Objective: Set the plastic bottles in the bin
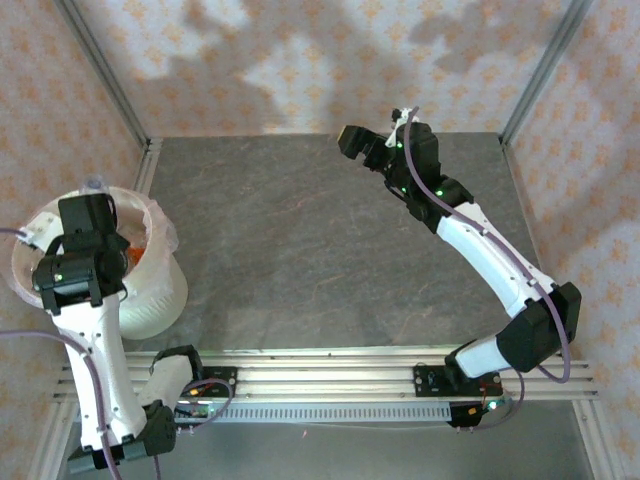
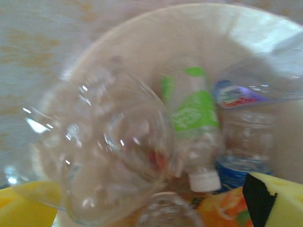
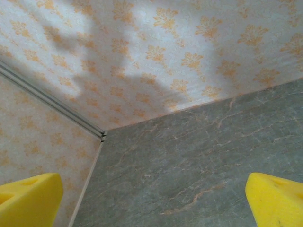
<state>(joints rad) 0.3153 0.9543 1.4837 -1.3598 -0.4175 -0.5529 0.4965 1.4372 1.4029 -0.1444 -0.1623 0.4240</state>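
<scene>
While your left arm hangs over the bin (image 1: pixel 158 292) at the near left edge of the table (image 1: pixel 300 250), its wrist camera looks down into the bag-lined bucket. Your left gripper (image 2: pixel 151 205) has its yellow pads (image 2: pixel 277 201) spread wide, one in each bottom corner of that view. A clear bottle (image 2: pixel 104 151), blurred, sits in front of the left pad with a plain gap to the right pad, so the jaws stand apart and are not pressing it; you cannot tell whether it touches the left pad. Beneath it in the bin lie a green-labelled bottle (image 2: pixel 194 123) with a white cap, a blue-labelled bottle (image 2: pixel 241 142) just beside it on the right, and an orange-labelled bottle (image 2: pixel 220 213) at the lower edge. Your right arm reaches to the far middle of the table, and your right gripper (image 3: pixel 152 201) has its pads spread wide too, facing grey tabletop and the patterned wall (image 3: pixel 156 52) at the far left corner.
</scene>
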